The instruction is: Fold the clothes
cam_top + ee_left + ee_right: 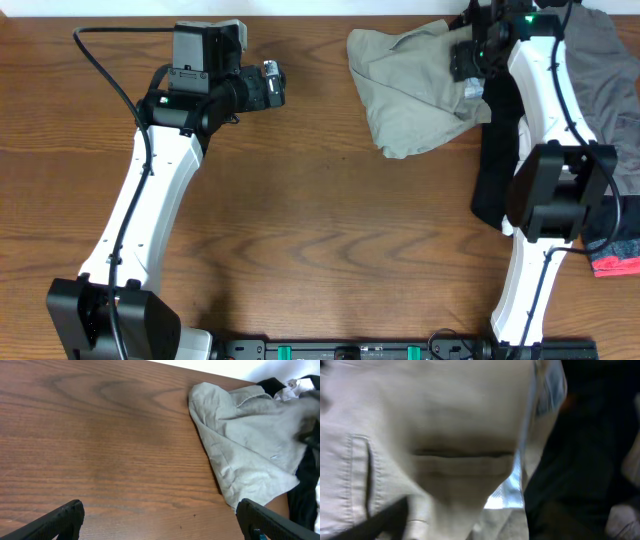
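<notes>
The clothes (415,95) lie bunched at the far right of the tabletop (330,230), directly under the right tool (468,58) — close, but it is open and pinches no cloth — while the left tool (272,85), spread wide and empty, hangs well off to their left.

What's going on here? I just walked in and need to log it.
This is a folding job: a pale khaki-green garment lies crumpled near the far edge. The right gripper is down on its right side, fabric filling its camera; its jaws are open. The left gripper hangs open over the bare table beside it. Nothing is folded yet.
</notes>
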{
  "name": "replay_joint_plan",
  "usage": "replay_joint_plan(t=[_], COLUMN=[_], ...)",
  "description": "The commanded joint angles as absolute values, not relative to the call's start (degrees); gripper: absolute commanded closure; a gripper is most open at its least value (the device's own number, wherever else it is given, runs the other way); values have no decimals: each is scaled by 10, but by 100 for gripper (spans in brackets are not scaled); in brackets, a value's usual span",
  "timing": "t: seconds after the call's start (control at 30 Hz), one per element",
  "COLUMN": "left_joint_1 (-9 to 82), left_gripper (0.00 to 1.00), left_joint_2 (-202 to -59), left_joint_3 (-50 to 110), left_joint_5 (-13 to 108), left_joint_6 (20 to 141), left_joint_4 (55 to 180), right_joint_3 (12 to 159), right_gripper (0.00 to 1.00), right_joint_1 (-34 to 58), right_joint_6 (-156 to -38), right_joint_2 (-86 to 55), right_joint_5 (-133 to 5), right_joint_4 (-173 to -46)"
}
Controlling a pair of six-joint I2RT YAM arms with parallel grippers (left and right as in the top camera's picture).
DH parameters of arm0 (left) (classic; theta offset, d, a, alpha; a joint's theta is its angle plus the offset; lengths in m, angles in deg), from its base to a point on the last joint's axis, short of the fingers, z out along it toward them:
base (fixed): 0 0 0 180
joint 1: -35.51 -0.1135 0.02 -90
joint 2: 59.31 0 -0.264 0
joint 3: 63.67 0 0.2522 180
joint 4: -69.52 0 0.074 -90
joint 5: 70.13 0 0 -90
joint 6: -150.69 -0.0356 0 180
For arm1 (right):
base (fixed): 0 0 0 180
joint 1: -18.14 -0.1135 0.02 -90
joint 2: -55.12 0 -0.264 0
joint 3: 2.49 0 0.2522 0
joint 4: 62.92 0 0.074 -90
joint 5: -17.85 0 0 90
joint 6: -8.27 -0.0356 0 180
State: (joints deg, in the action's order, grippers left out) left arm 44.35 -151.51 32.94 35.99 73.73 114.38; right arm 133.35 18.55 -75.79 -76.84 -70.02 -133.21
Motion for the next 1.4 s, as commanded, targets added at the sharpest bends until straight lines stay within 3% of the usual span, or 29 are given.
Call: replay_joint_plan(t=[0.0,0.07,0.1,0.17,0.2,0.23,0.47,0.67,0.87,1.07,1.37], left_joint_1=[446,446,446,446,446,446,437,426,424,409,347], left_gripper=[2,2,2,2,2,2,2,2,2,2,2], left_joint_2=[-1519,-1522,-1525,-1529,-1531,-1532,-1535,-1535,-1535,-1535,-1535], left_joint_3=[318,317,317,317,317,317,317,317,317,317,317], left_joint_5=[356,356,356,356,356,356,352,352,344,293,279], left_joint_6=[727,727,727,727,727,727,727,720,682,681,660], left_joint_4=[1145,1147,1147,1147,1147,1146,1146,1161,1160,1162,1165], right_joint_3=[1340,1358,1369,1391,1398,1401,1369,1296,1267,1267,1267], right_gripper=[1,8,19,59,84,99,99,99,99,99,99], right_joint_1=[198,203,204,203,201,197,143,125,128,115,34], right_joint_6=[-796,-796,-796,-801,-808,-811,-811,-896,-898,-898,-731], right_joint_2=[-769,-760,-755,-745,-742,-739,-758,-791,-849,-913,-927], right_joint_5=[-734,-696,-672,-631,-617,-603,-622,-708,-715,-671,-597], right_joint_4=[-1348,-1365,-1376,-1395,-1402,-1405,-1389,-1290,-1174,-1159,-1155])
